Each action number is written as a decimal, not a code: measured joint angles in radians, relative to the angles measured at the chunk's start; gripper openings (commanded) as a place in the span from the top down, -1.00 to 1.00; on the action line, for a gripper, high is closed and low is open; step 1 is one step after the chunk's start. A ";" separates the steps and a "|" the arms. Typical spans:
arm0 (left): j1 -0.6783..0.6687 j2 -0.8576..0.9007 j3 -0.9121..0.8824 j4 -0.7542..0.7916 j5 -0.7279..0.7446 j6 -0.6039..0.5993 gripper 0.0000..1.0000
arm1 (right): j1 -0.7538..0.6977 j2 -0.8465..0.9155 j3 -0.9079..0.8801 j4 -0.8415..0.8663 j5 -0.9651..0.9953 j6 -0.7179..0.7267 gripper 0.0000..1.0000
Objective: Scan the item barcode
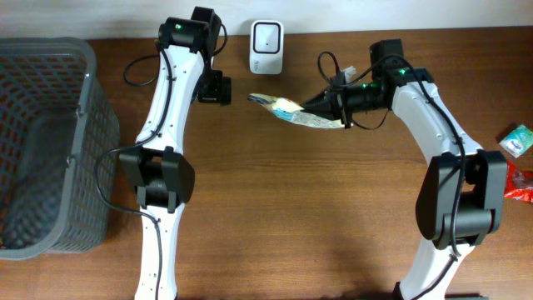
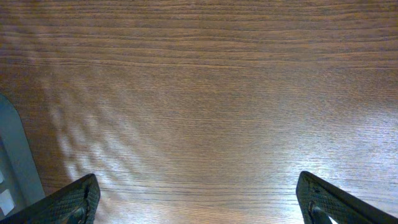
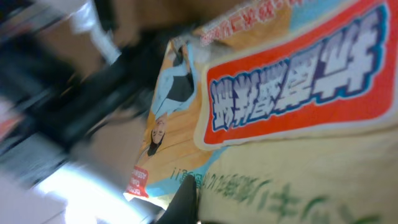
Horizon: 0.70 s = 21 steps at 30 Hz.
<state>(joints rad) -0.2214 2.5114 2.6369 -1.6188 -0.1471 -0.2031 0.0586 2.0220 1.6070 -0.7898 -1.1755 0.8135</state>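
**Packet's in the air, scanner's right there**

So the right gripper [image 1: 315, 107] is clamped on one end of a flat snack packet [image 1: 287, 111], holding it up off the table [image 1: 291, 217], just in front of the white scanner [image 1: 266, 37] at the back edge. The packet hangs steeply tilted, its free end sticking out toward the left arm.

In the right wrist view the packet [image 3: 292, 74] fills a bit over half the frame: orange and red print, kind of smeared. I can't spot a barcode anywhere, so no idea which face it's on.

The left gripper [image 1: 215, 87] hangs near the scanner with its jaws wide apart and nothing between them. Its own camera sees mostly bare wood.

My read is we're at the "present it to the scanner" step. The pick looks done, the scan not yet. Next move probably needs the right gripper to let go and grip again so the barcode side faces the scanner window, held close and steady. The grey basket [image 1: 42, 142] on the left is likely where it ends up.
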 measured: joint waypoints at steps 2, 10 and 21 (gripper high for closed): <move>0.000 0.000 0.000 0.000 0.000 0.000 -0.98 | 0.000 -0.001 0.003 -0.042 0.287 -0.153 0.05; 0.000 0.000 0.000 0.000 0.000 0.000 -0.98 | 0.001 -0.003 0.014 -0.282 0.840 -0.301 -0.97; 0.000 0.000 0.000 0.000 0.000 0.000 -0.98 | 0.174 0.130 -0.048 -0.016 1.101 0.071 -0.27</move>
<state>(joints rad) -0.2214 2.5114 2.6369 -1.6184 -0.1471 -0.2035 0.2329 2.1517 1.5585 -0.8059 -0.0746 0.8841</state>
